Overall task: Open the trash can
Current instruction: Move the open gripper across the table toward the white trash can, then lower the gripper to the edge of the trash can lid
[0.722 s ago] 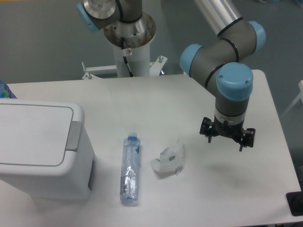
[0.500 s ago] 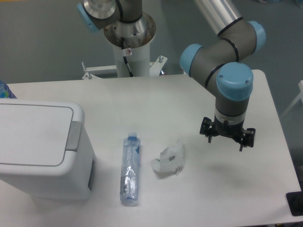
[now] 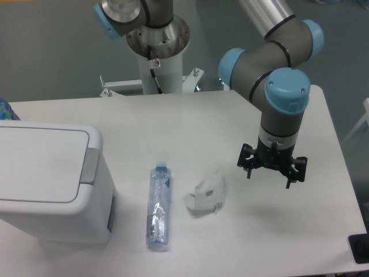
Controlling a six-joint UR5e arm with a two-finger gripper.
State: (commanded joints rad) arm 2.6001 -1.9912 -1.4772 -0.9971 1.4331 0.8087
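Nothing of the task done yet, going by the lid: flat and closed on the bin, grey tab at its right edge untouched. Bin at the near left of the table, partly cut off by the left edge of the picture. Gripper hanging over the right side of the table, well apart from the bin, fingers spread wide, holding nothing. Between the two, a clear bottle lying flat just right of the bin and a crumpled clear wrapper near the bottle. All of the work left, by this reading: crossing leftward over the bottle and wrapper, reaching the tab, pressing it so the lid lifts.
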